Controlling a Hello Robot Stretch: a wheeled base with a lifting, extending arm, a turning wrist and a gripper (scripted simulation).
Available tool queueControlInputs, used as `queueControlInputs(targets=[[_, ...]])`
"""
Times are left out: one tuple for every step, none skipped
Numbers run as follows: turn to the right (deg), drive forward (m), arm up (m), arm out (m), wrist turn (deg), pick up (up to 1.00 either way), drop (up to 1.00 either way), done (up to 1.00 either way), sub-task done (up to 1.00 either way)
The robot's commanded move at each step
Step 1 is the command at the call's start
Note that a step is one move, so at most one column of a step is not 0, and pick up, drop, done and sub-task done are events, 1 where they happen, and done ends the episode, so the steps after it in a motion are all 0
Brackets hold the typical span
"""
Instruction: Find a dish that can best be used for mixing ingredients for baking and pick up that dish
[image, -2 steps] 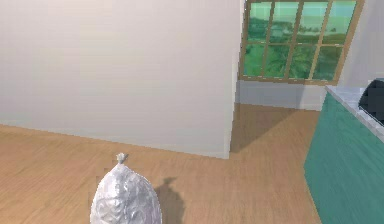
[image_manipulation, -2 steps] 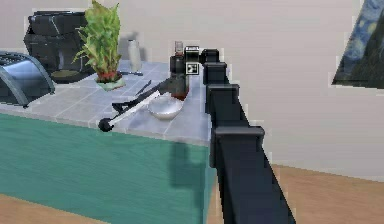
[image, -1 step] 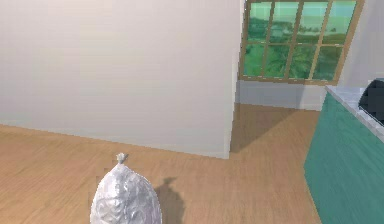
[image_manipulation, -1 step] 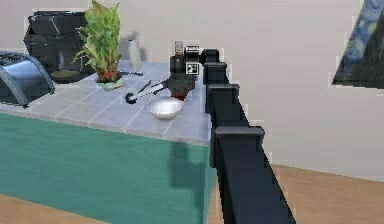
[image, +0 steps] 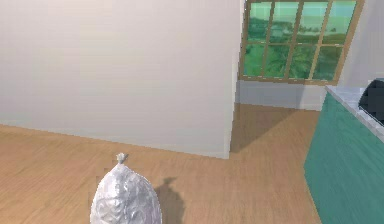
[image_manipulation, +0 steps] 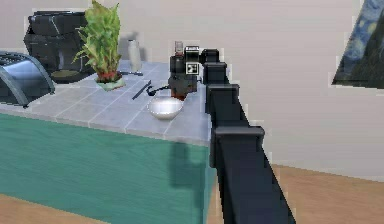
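I see my end effector (image_manipulation: 176, 84) near the small white bowl (image_manipulation: 166, 108) on the grey-tiled table (image_manipulation: 95, 108); I can't tell its grip or whether it holds anything.

One teal counter (image_manipulation: 100, 165), one white bowl (image_manipulation: 166, 108) near its right end, one potted plant (image_manipulation: 103, 45), one black machine (image_manipulation: 55, 40) far left, one dark domed box (image_manipulation: 22, 78), one pale bottle (image_manipulation: 133, 50), dark utensils (image_manipulation: 143, 91), one wall picture (image_manipulation: 362, 45) at right, one window (image: 300, 40), one silvery sack (image: 125, 200)

Forward-down and sideways views, shared counter (image: 345, 165)
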Motion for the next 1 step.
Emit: queueControlInputs(targets=[[0.0, 0.00, -0.08, 0.00, 0.0, 0.00, 0.00, 0.00, 0.00]])
